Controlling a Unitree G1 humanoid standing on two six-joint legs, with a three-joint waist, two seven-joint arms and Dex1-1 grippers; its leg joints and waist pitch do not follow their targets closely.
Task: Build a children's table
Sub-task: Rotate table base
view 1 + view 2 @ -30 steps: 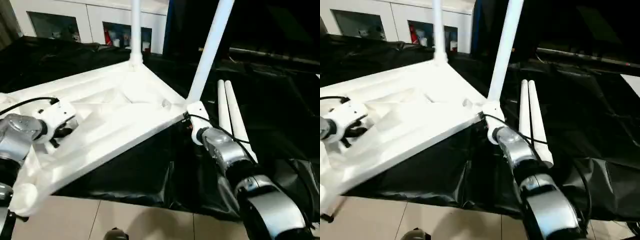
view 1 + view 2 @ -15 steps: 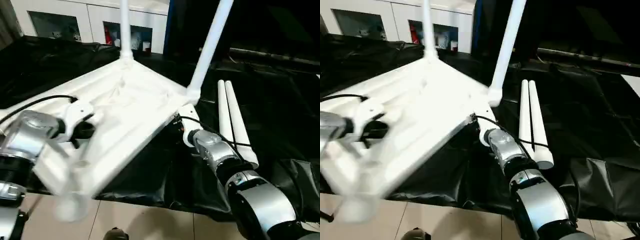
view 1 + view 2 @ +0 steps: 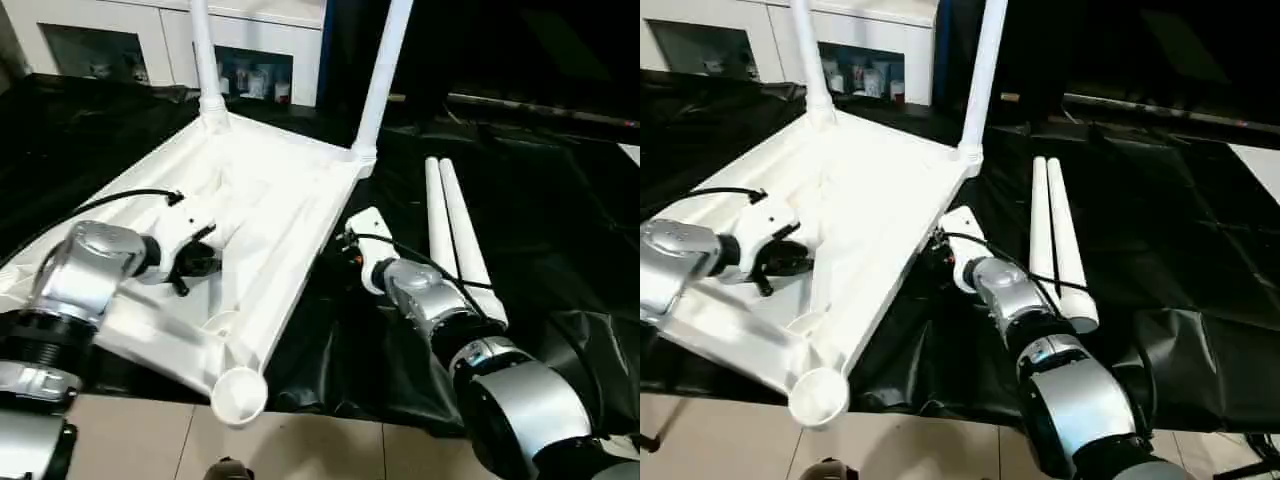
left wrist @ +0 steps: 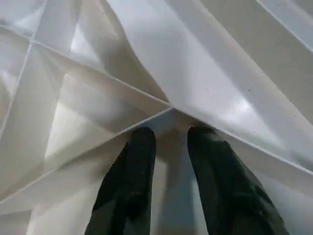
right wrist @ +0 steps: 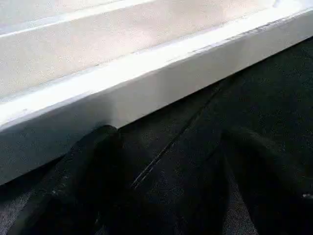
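Observation:
The white table top [image 3: 275, 195] lies upside down on the black cloth, ribbed underside up. Two white legs [image 3: 204, 60] [image 3: 383, 70] stand upright in its far corner sockets. The near corner socket [image 3: 238, 394] is empty. Two loose legs [image 3: 455, 235] lie side by side on the cloth to the right. My left gripper [image 4: 171, 142] is down on the underside, its black fingers [image 4: 129, 181] partly open. My right gripper [image 5: 166, 147] is open beside the top's long right edge [image 5: 146, 83], one finger [image 5: 83, 181] against that edge, with cloth between the fingers.
A white cabinet with glass doors [image 3: 150, 40] stands at the back. Black cloth [image 3: 570, 220] covers the work surface. Tiled floor [image 3: 130, 440] shows at the front, and the top's near corner reaches out over it.
The table top has swung round, its near corner moving right, and now lies flat. My right gripper has come off the corner by the leg and sits along the side edge.

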